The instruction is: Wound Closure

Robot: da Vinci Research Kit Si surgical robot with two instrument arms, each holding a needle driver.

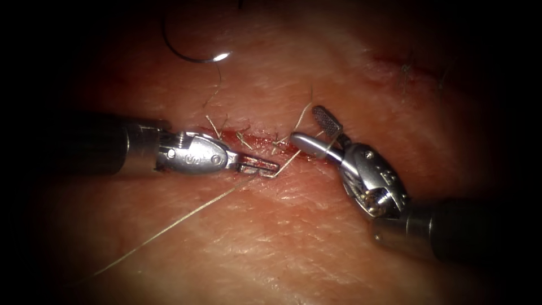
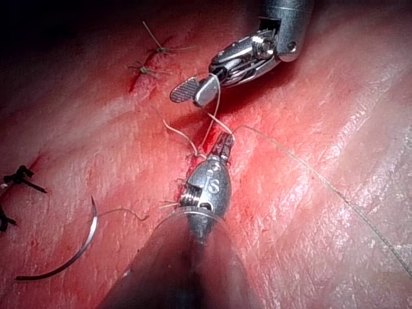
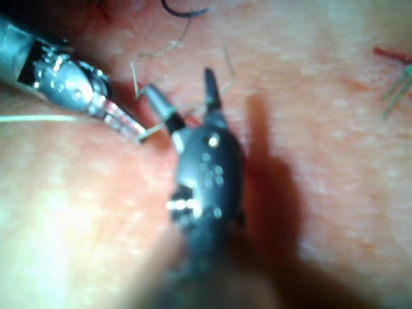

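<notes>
Left tool (image 1: 265,167) clamped on the thread (image 1: 169,226) at the cut (image 1: 265,144), strand trailing off toward 8 o'clock. Right tool (image 1: 316,131) spread wide, holding nothing, thread between its jaws. Needle (image 1: 189,53) lying free on the tissue (image 1: 271,248) at 11 o'clock, not in it.

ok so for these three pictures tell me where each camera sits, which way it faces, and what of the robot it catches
Endoscope: above and in front of the cut in the tissue; left tool shut on thread, right tool open.
Left wrist: looks along its shaft at the left tool; right tool beyond.
Right wrist: looks along its shaft at the right tool; left tool alongside.
Shared: the endoscope and left wrist views both show the needle lying free on the tissue.
</notes>
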